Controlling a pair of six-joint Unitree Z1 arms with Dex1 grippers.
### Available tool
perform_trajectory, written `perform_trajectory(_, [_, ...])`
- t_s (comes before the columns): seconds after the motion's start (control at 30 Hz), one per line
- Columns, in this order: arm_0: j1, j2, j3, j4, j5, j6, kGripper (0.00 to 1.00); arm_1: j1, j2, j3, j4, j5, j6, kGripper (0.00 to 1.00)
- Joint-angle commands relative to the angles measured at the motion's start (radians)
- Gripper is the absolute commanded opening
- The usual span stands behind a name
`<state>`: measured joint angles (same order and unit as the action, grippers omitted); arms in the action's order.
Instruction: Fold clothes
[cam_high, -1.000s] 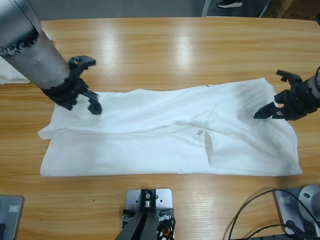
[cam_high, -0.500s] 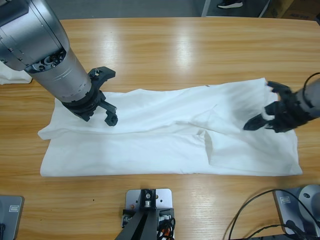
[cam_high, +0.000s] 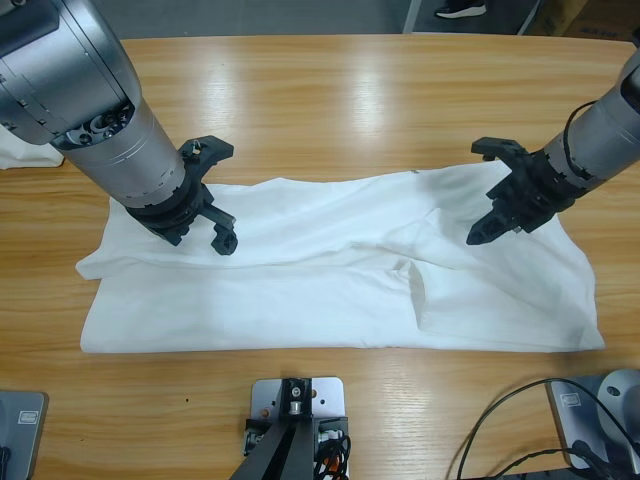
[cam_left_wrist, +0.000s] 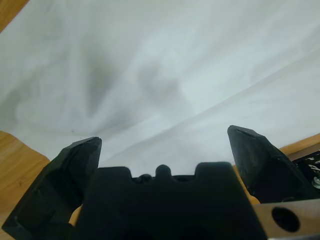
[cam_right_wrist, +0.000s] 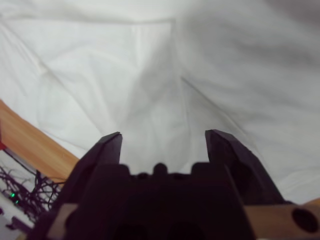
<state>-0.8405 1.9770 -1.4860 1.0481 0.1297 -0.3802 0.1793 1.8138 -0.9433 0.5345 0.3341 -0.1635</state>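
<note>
White cloth takes up most of this scene. At the far left edge of the high view a scrap of white fabric (cam_high: 22, 155) lies on the wooden table (cam_high: 330, 90), partly hidden behind the big silver arm. That arm comes in from the upper left corner, and its gripper, the left gripper (cam_high: 215, 195), sits over the left part of the T-shirt (cam_high: 330, 270). Its black jaws are spread wide with nothing between them; in the left wrist view they frame only rumpled white cloth (cam_left_wrist: 165, 75) and slivers of tabletop at the edges.

The T-shirt lies flat and stretched lengthwise across the middle of the table, folded over on itself, with a long crease along its length and a loose flap near its centre. A tiny dark mark sits at its upper edge, too small to read; no brand, label or lettering can be made out anywhere.

Further right, the right gripper (cam_high: 495, 195) reaches in from the right edge over the shirt's right part, jaws parted and empty. The right wrist view shows only creased white cloth (cam_right_wrist: 165, 75) between them.
</note>
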Motion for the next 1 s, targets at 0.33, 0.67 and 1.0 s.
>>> perform_trajectory(0.33, [-0.009,0.065,0.014,-0.003,-0.016,-0.009,0.996,-0.043,0.193,-0.083,0.121,0.073,-0.059,0.614])
perform_trajectory(0.67, [-0.011,0.058,0.021,-0.003,-0.016,-0.009,0.996,-0.046,0.210,-0.101,0.145,0.092,-0.077,0.129])
perform_trajectory(1.0, [-0.012,0.056,0.026,-0.003,-0.016,-0.009,0.996,-0.049,0.190,-0.101,0.157,0.033,-0.097,0.000])
